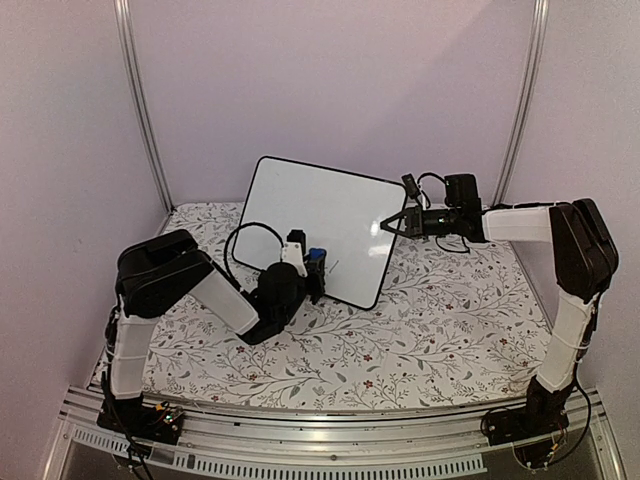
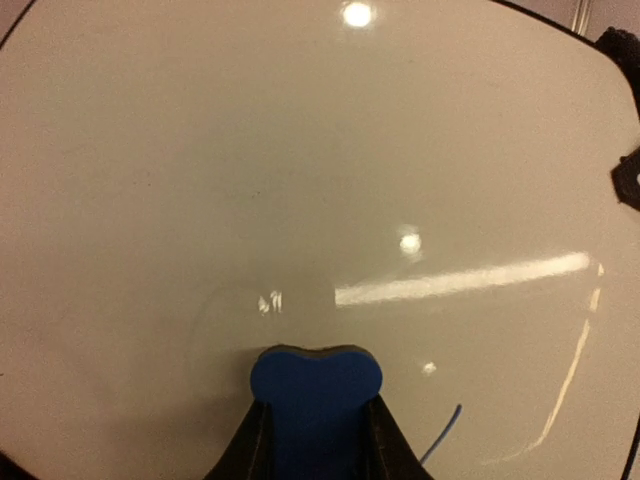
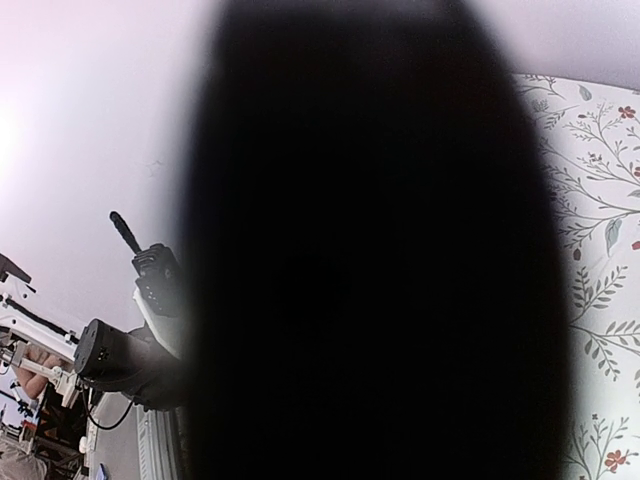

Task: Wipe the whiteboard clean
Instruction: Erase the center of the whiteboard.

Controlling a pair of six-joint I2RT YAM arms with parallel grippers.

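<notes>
Wiping is your step now: your left fingers (image 2: 250,455) clamp the blue eraser (image 2: 315,395) low on the whiteboard (image 1: 310,215), propped on the worktop (image 1: 450,320), your right fingers (image 1: 400,222) pinch its 3 o'clock edge, so sweep next toward the thin blue stroke (image 2: 443,440) at the eraser's 4 o'clock.

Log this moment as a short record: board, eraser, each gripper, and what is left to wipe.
whiteboard: propped up tilted on the floral tablecloth, glossy, nearly blank
eraser: blue, its tip against the board's lower part
left gripper: shut on the eraser
right gripper: shut at the board's right edge, apparently pinching it steady
left to wipe: a short blue stroke to the eraser's right
</notes>
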